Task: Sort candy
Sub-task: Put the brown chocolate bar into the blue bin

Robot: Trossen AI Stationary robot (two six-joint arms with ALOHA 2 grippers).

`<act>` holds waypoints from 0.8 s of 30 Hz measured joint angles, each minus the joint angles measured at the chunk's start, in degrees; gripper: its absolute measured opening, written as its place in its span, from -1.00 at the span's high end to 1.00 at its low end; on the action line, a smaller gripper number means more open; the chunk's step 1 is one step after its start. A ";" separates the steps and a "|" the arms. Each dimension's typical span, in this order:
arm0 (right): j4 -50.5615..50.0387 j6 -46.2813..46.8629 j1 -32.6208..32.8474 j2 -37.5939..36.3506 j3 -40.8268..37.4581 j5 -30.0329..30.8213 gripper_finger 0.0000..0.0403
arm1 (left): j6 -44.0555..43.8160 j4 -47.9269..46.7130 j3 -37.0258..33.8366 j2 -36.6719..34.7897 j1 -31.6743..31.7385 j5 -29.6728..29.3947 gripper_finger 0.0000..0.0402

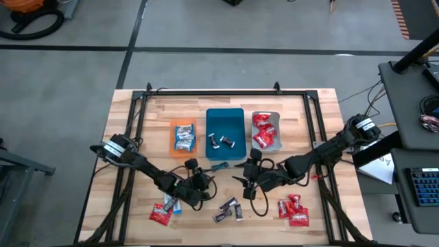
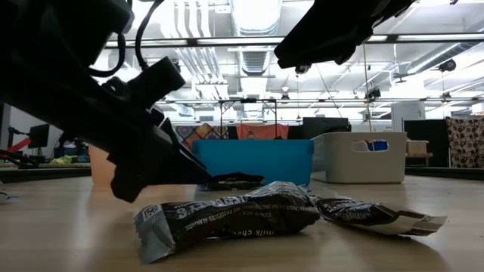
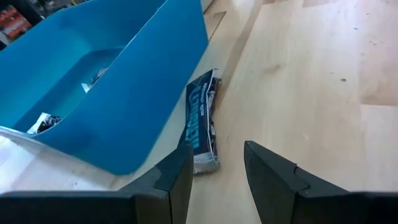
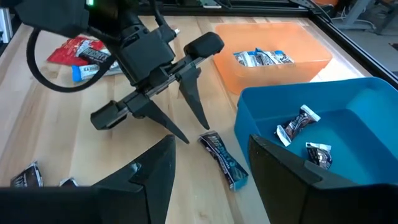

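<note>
A dark blue wrapped candy (image 3: 201, 122) lies flat on the wood just in front of the teal tray (image 1: 225, 120), also visible as the candy (image 4: 225, 162) in the right wrist view. My left gripper (image 4: 194, 133) is low over the table, slanting down, open, its fingertips just short of the candy's near end. My right gripper (image 1: 239, 173) hangs open higher up, right of the candy, holding nothing. The teal tray holds dark candies (image 4: 301, 123), the orange tray (image 1: 183, 137) blue-and-white ones, the grey tray (image 1: 266, 130) red ones.
Loose candies lie near the front edge: dark ones (image 1: 229, 209) in the middle, red ones (image 1: 293, 209) at the right, and red and blue ones (image 1: 163, 211) at the left. The dark ones fill the low view's foreground. A black frame borders the table.
</note>
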 joint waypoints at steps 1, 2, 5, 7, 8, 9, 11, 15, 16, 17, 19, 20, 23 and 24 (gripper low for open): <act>-0.02 0.04 0.00 0.00 0.00 0.00 0.05 | 0.00 0.11 0.00 0.31 0.00 -0.53 0.37; -0.01 0.06 0.00 0.00 0.00 0.00 0.05 | -0.01 0.49 0.00 0.72 0.01 -0.92 0.37; -0.02 0.18 0.00 0.00 0.00 0.04 0.05 | -0.35 1.38 0.02 1.40 0.28 -1.08 0.37; -0.02 0.26 0.00 0.00 0.00 0.04 0.05 | -0.39 2.19 0.07 1.77 0.51 -1.08 0.37; 0.02 0.27 0.00 0.00 0.00 0.11 0.05 | -0.38 2.55 0.07 1.89 0.60 -1.09 0.37; 0.01 0.27 0.00 0.00 0.00 0.11 0.05 | -0.36 2.79 0.07 1.96 0.74 -1.08 0.37; 0.01 0.31 0.00 0.00 0.00 0.13 0.05 | -0.33 3.01 0.07 2.05 1.02 -1.06 0.37; 0.00 0.37 -0.02 0.00 0.00 0.15 0.05 | -0.24 2.96 0.07 2.05 1.36 -1.04 0.37; 0.02 0.37 -0.02 0.00 0.00 0.15 0.05 | -0.24 2.96 0.07 2.05 1.43 -1.04 0.37; 0.00 0.37 -0.02 0.00 0.00 0.15 0.05 | -0.22 2.96 0.07 2.05 1.55 -1.04 0.37; 0.00 0.35 -0.02 0.00 0.00 0.15 0.05 | -0.33 2.84 0.07 2.05 1.68 -0.93 0.37; 0.00 0.35 -0.02 0.00 0.00 0.14 0.05 | -0.39 2.80 0.07 2.05 1.72 -0.93 0.37; 0.00 0.36 -0.02 0.00 0.00 0.15 0.05 | -0.39 2.79 0.07 2.05 1.73 -0.90 0.42; 0.00 0.35 -0.02 0.00 0.00 0.13 0.05 | -0.40 2.77 0.07 2.05 1.73 -0.72 0.45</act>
